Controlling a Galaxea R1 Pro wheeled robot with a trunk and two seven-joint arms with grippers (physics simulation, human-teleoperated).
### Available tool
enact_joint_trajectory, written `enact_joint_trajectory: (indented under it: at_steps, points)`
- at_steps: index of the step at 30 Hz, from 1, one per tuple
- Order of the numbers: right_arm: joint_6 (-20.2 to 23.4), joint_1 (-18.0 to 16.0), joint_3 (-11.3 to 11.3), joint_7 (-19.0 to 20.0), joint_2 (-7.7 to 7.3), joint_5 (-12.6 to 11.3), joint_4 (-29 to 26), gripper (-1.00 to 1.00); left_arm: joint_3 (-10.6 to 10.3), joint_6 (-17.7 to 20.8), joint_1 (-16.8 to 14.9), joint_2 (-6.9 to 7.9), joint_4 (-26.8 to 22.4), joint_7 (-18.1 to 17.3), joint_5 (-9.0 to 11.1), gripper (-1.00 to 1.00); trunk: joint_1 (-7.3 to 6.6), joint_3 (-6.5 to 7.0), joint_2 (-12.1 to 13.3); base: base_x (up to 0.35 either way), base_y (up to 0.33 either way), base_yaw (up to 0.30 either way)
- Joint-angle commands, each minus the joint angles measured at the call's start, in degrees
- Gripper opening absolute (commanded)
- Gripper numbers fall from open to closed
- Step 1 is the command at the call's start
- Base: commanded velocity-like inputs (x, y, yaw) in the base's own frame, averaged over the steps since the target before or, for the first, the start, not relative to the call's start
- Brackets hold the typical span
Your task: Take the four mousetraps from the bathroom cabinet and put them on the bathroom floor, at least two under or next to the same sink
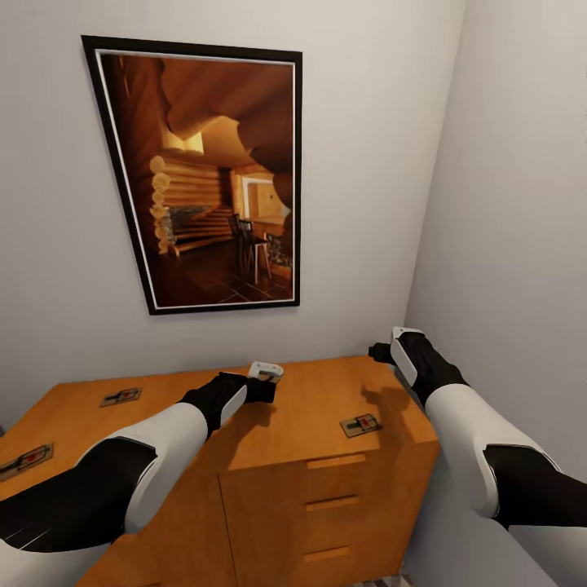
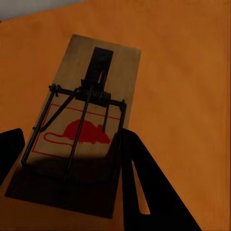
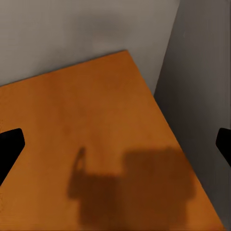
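The orange-brown cabinet (image 1: 310, 399) stands in a corner with mousetraps lying flat on its top. One mousetrap (image 1: 360, 425) is near the front right, one (image 1: 121, 397) at the back left, and one (image 1: 27, 461) at the far left. Another mousetrap (image 2: 82, 125), with a red mouse print, lies on the cabinet top (image 2: 183, 72) between the dark fingers (image 2: 144, 192) of my open left gripper (image 2: 72, 134), seen low over the middle back (image 1: 269, 383). My right gripper (image 1: 379, 352) hovers open and empty over the back right corner (image 3: 96, 120). The sink is out of view.
A large framed picture (image 1: 212, 179) hangs on the wall behind the cabinet. A side wall (image 1: 522, 204) runs close along the cabinet's right end. Drawer fronts with bar handles (image 1: 336, 461) face me. A thin strip of floor (image 1: 383, 582) shows below them.
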Motion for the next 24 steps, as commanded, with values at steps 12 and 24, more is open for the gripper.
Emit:
enact_joint_trajectory:
  at_steps: [12, 24]
  points:
    - [0.16, -0.03, -0.12, -0.43, 0.02, -0.69, 0.00, 1.00, -0.36, 0.19, -0.04, 0.00, -0.12, -0.10, 0.42, -1.00, -2.63, 2.08, 4.77, 0.000, 0.000, 0.000]
    - [0.09, -0.04, -0.12, -0.43, 0.02, -0.85, 0.05, 1.00, -0.35, 0.10, -0.04, 0.00, -0.14, -0.28, 0.47, -1.00, -3.51, 2.79, 6.38, 0.000, 0.000, 0.000]
